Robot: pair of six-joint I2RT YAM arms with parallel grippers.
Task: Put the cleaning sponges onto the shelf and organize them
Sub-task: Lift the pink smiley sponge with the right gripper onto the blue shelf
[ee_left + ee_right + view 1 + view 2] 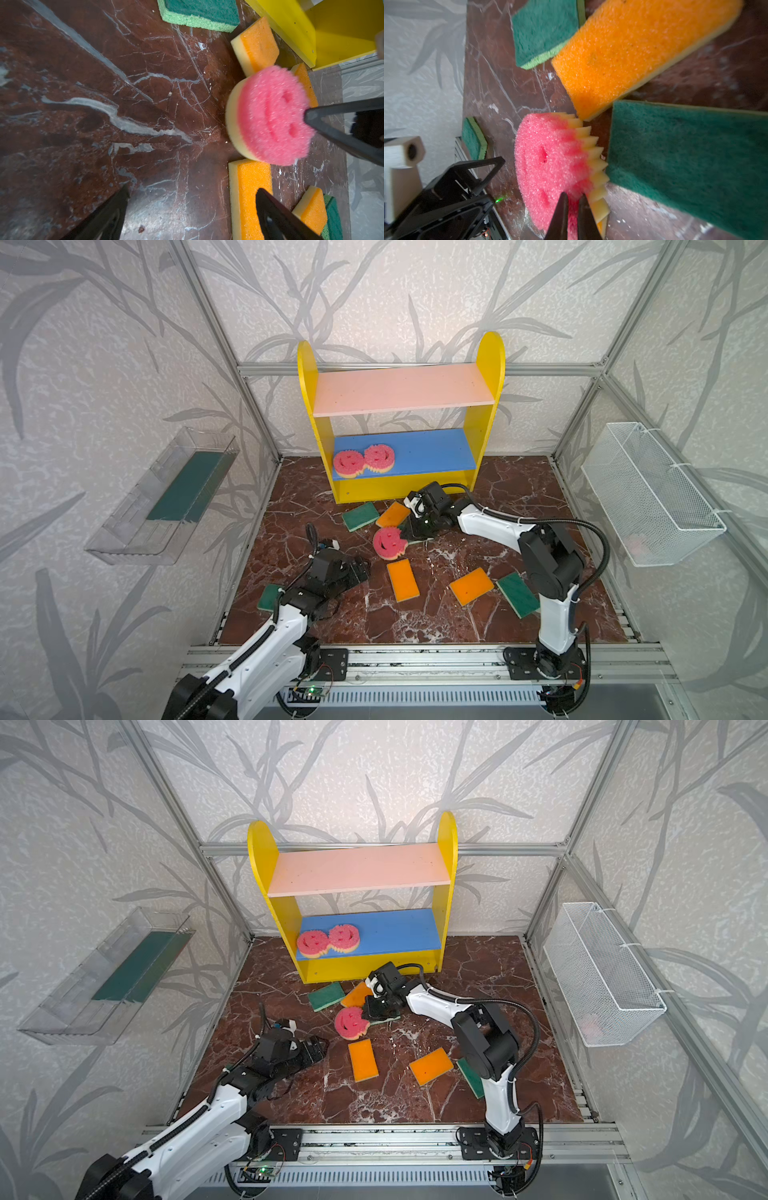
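Left gripper [360,570], nearest me, hovers low, jaws wide. I see right gripper [573,197] stretched far, pinching pink smiley sponge [550,158]. On shelf [490,364], blue board [432,450] holds two smiley sponges [348,463], left end.

Shelf [401,414] holds two pink smiley sponges [348,463], [379,457] touching at left end of blue board [432,450]; right gripper [404,533] sits at right edge of third pink sponge [385,545] held above marble floor [332,614], orange sponges [403,580] and green sponges [360,516] scattered around.

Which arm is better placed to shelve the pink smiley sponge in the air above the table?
Right. The right gripper is shut on the pink smiley sponge; the left gripper is open, apart from it.
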